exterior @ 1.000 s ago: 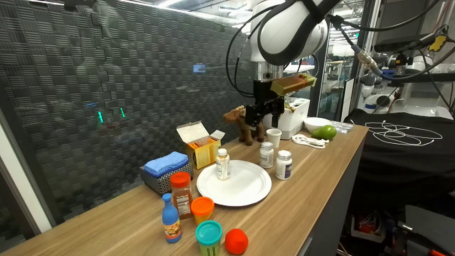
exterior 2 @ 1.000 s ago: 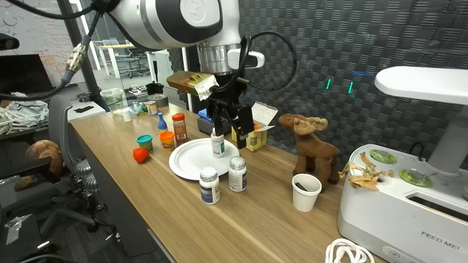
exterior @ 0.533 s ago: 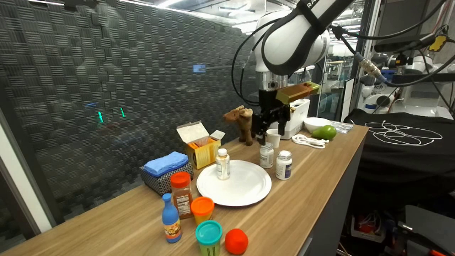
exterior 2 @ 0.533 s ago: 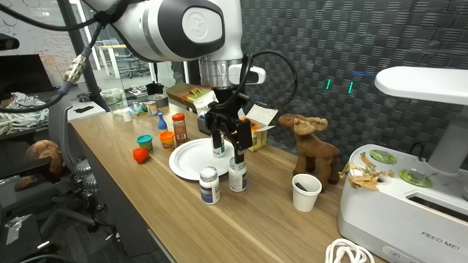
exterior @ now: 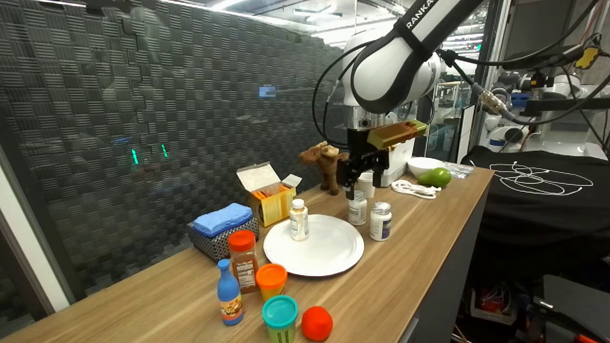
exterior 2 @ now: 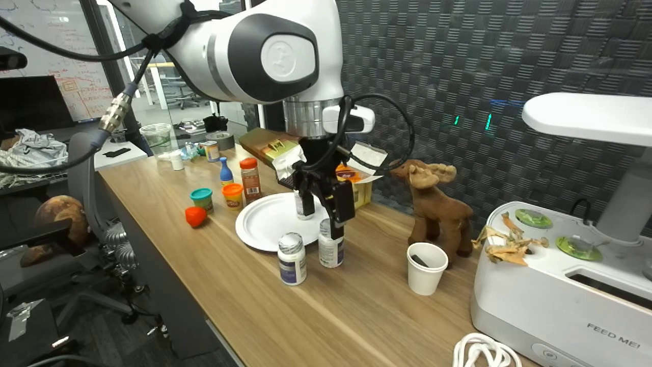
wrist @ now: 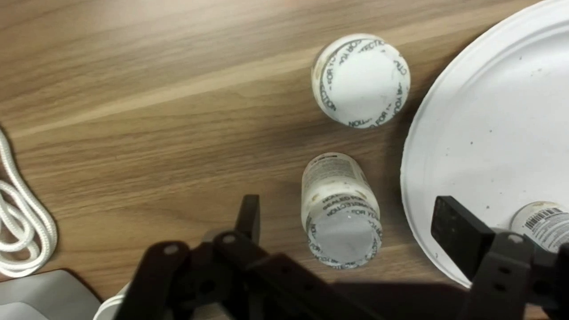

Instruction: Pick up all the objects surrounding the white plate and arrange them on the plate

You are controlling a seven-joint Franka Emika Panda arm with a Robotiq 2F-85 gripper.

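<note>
Tabletop: wood, set against a dark textured wall.
White plate: bears one capped bottle, upright and off-centre, presumably leaving room for more.
Sealed bottle: upright, just beside the plate; judged next to lift.
Pincer: fingers spread, that bottle's cap between them in the wrist view; nothing gripped. Width judged chosen to clear the cap.
Second sealed bottle: upright nearby, off the plate, awaiting placement.
Red-lidded jar, orange-lidded tub, teal-lidded tub, blue bottle, red ball: grouped on the plate's opposite side; outstanding.
</note>
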